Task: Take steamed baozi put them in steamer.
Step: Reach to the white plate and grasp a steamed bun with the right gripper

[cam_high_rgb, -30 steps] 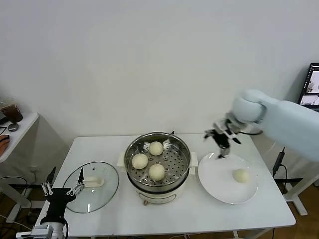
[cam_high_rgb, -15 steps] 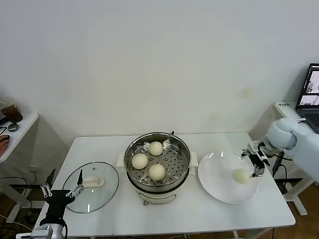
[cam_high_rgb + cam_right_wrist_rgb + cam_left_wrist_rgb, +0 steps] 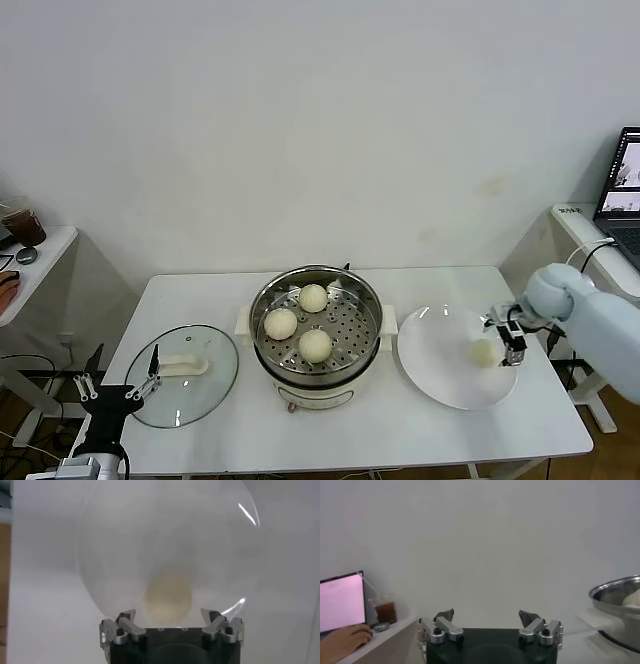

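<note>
Three cream-white baozi (image 3: 314, 297) (image 3: 281, 323) (image 3: 315, 344) lie on the perforated tray of the steel steamer (image 3: 262, 300) at the table's middle. The fourth baozi (image 3: 484, 352) lies on the white plate (image 3: 437, 350) at the right; it also shows in the right wrist view (image 3: 168, 598). My right gripper (image 3: 510, 338) is open, just right of that baozi and close to it, its jaws wide in the right wrist view (image 3: 172, 616). My left gripper (image 3: 112, 385) is open and empty, low at the front left, beside the table.
A round glass lid (image 3: 184, 373) with a white handle lies on the table left of the steamer. A side table with a cup (image 3: 24, 226) stands at far left. A laptop (image 3: 621, 180) sits on a desk at far right.
My right gripper has come down from above the plate's far rim to the plate's right side, next to the last baozi. The left gripper has sunk slightly.
</note>
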Motion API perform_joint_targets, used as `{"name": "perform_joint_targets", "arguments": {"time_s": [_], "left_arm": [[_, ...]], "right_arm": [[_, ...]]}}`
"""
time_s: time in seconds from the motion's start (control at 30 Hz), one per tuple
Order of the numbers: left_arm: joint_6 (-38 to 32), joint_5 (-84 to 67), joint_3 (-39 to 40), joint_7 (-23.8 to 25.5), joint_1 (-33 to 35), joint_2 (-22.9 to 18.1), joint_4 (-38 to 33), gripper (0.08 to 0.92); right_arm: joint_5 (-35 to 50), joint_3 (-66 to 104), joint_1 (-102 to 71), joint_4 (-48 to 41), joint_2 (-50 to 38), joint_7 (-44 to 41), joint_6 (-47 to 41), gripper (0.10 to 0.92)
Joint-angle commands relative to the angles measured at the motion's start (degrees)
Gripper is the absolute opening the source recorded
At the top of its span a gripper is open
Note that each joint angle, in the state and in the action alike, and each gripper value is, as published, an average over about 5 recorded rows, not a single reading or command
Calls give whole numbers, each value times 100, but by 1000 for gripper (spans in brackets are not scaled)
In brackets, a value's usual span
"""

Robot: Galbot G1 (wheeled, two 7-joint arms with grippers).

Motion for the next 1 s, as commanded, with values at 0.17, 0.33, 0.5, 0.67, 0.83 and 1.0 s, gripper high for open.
{"name": "perform_joint_targets", "arguments": {"time_s": [0.17,0.33,0.5,0.67,0.83,1.0], "left_arm": [[-2,0,13,-3,-22,-10,11,823],[-7,-1,30,-5,-27,-10,18,823],[-7,-5,27,-5,-23,-6,-4,823],[-5,-11,16,-2,-10,-5,-32,823],[-2,-9,22,-2,-10,-13,-48,823],[-1,-10,21,-2,-3,-19,-78,823]], "right_arm": [[-663,445,-430,-678,581,262,55,821],[-721,542,-462,-724,632,314,15,801],[-717,550,-446,-655,609,231,-37,764],[-557,492,-403,-451,472,65,-61,679],[-352,389,-236,-274,357,-42,-104,554],[55,37,215,-39,180,-128,-214,494]]}}
